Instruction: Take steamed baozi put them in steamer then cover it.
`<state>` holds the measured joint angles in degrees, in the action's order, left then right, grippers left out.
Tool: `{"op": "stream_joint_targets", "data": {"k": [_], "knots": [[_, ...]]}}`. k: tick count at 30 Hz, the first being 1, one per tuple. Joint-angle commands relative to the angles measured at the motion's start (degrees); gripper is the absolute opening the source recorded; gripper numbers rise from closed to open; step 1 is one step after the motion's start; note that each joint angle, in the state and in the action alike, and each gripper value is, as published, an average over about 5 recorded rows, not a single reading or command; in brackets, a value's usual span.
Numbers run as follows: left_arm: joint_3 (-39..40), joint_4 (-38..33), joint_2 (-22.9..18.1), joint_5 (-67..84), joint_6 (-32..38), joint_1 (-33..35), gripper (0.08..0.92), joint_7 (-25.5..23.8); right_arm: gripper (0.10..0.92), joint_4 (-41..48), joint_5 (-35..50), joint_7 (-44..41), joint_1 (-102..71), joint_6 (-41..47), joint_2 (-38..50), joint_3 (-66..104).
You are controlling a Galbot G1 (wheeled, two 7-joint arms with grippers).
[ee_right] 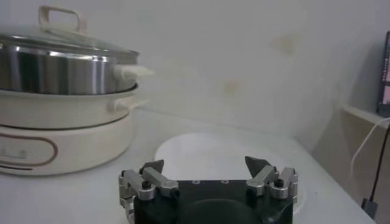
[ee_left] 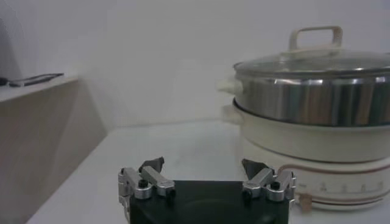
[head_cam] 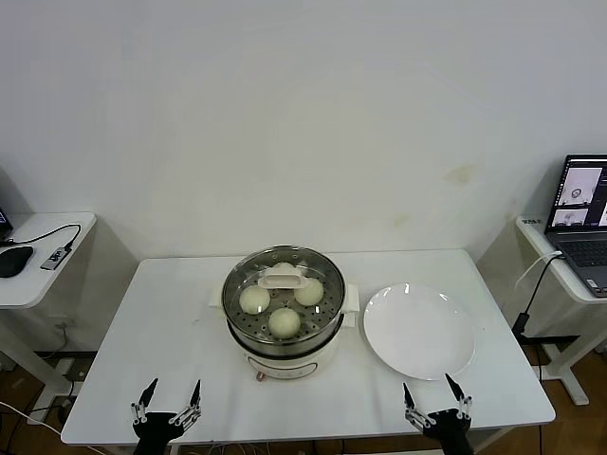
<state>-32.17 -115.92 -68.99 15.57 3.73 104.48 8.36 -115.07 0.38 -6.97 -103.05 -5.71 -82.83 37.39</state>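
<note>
Two grippers sat parked at the near edge of the white table (head_cam: 171, 313), both with fingers spread wide and nothing between them. Left gripper (head_cam: 169, 396) raised at the near left corner, tips pointed toward the far wall; seen in the left wrist view (ee_left: 203, 168) well apart from the steamer, bare tabletop lying between. Right gripper (head_cam: 434, 396) raised at the near right, just short of the near rim of the flat white plate (head_cam: 419, 331); in the right wrist view (ee_right: 207, 168) hovered in front of that near rim, touching nothing.

Farther out, mid-table: steamer (head_cam: 285, 327), a shiny steel pot on a white electric base with side handles, standing just left of the plate and close to it without clear contact. Covered already by a clear glass lid (head_cam: 327, 284) with a cream handle (head_cam: 283, 278) on top. Through the glass, three steamed baozi (head_cam: 285, 322) plainly seen on the perforated tray, round and cream-white, one nearest the robot and two behind it; hint of a fourth behind the handle, too hidden to confirm.

Beyond the table: plain white wall; to the right, a side desk with an open laptop (head_cam: 580, 220); to the left, another side desk (head_cam: 43, 256) with a black mouse (head_cam: 13, 260) and a cable.
</note>
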Motion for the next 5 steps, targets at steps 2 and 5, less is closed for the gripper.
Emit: {"op": "stream_joint_targets", "data": {"k": [2, 5], "knots": [[-1.11, 0.66, -0.28, 1.9, 0.88, 1.46, 0.823, -0.87, 0.823, -0.14, 0.54, 0.28, -0.69, 0.28, 0.19, -0.15], [-1.15, 0.56, -0.29, 1.9, 0.73, 1.68, 0.823, -0.93, 0.823, 0.03, 0.63, 0.31, -0.7, 0.06, 0.27, -0.01]]}}
